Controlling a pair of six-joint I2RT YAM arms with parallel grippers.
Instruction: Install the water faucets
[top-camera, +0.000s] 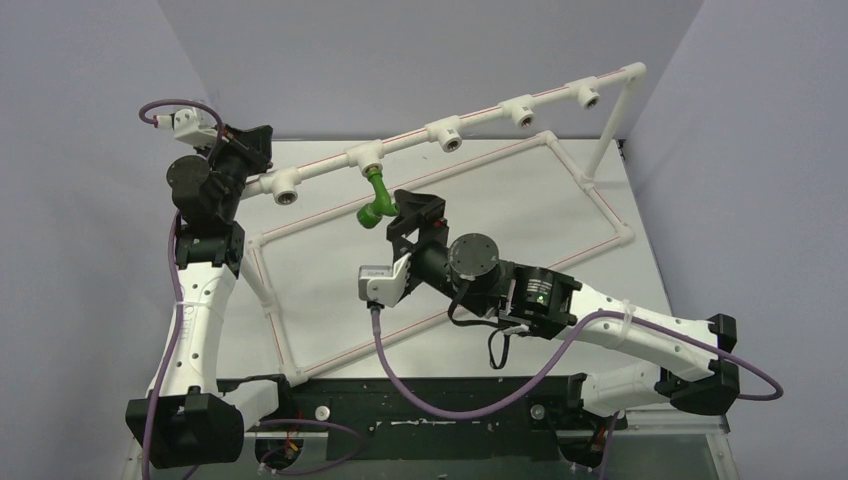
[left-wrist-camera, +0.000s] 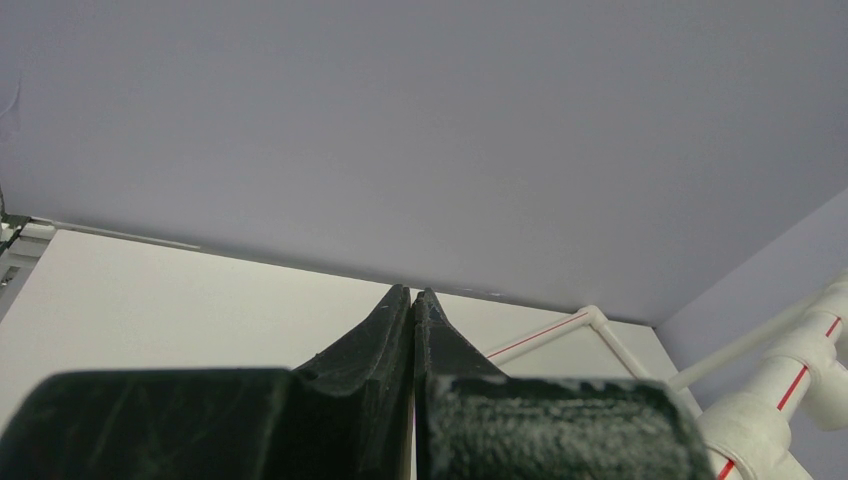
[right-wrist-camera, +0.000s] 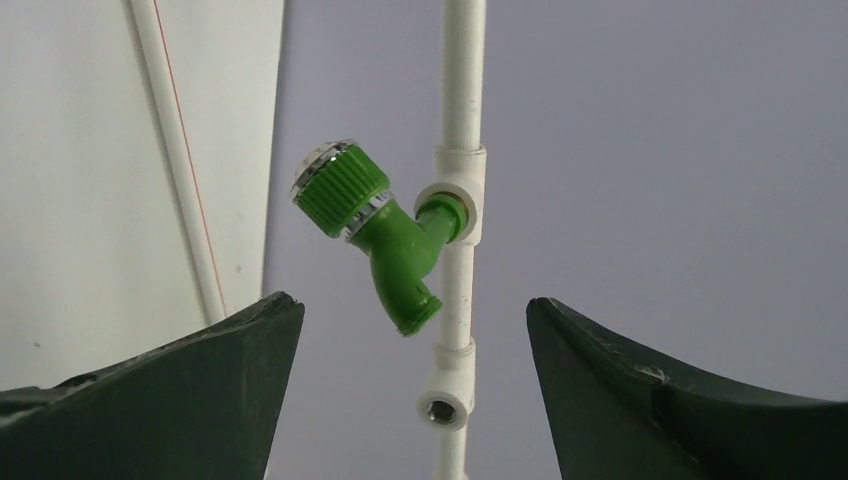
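The bright-green water faucet (top-camera: 377, 200) hangs from a white tee (top-camera: 362, 154) on the raised white pipe rail, with its spout pointing right, along the rail. In the right wrist view the faucet (right-wrist-camera: 395, 250) sits with its threaded end in the tee (right-wrist-camera: 462, 190), its ribbed handle to the upper left. My right gripper (top-camera: 418, 203) is open and empty just in front of the faucet, not touching it; in its own view the gripper (right-wrist-camera: 410, 300) has its jaws wide apart. My left gripper (top-camera: 248, 145) is shut and empty beside the rail's left end; its fingers (left-wrist-camera: 395, 330) press together.
Several more open tees sit along the rail, the nearest one (top-camera: 285, 190) left of the faucet and others (top-camera: 447, 133) to its right. A flat white pipe frame (top-camera: 590, 190) lies on the table, and an upright post (top-camera: 608, 135) holds the rail's right end. Grey walls stand close behind.
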